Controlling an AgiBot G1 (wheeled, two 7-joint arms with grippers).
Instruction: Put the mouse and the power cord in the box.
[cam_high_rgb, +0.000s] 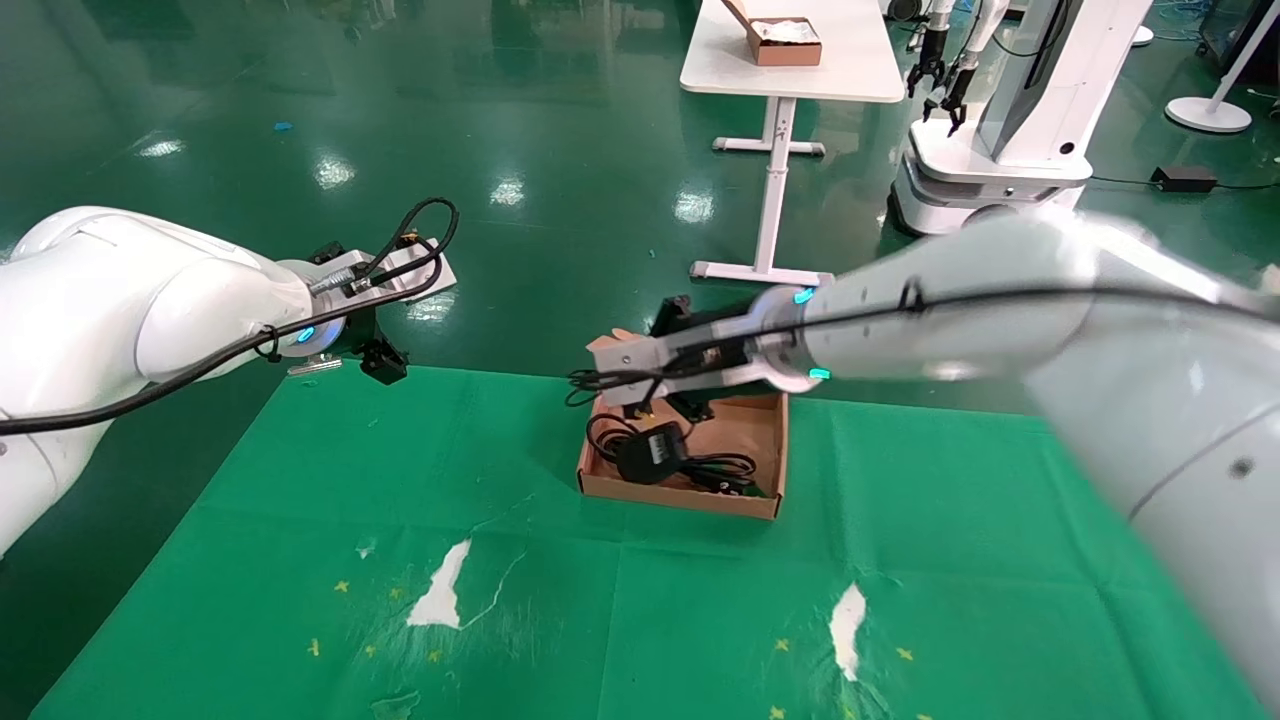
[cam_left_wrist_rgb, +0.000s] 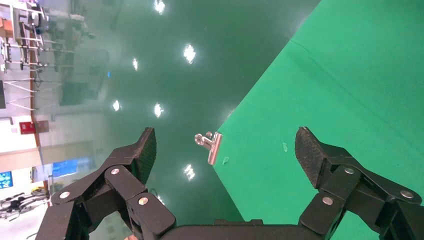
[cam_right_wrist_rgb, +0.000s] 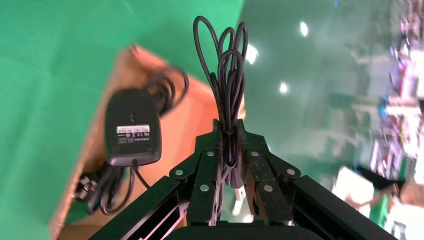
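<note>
hanging by its cable over the box (cam_high_rgb: 762, 432), the mouse (cam_high_rgb: 651, 452), black cords beside it

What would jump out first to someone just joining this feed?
The right gripper, hovering over the far side of the cardboard box mid-cloth, is clamped on a bundle of thin black cable loops. Over the box, the black mouse hangs from the gripped cable, white label showing, beside a thicker coiled cord. The left gripper hangs open, empty, at the cloth's far left edge.
</note>
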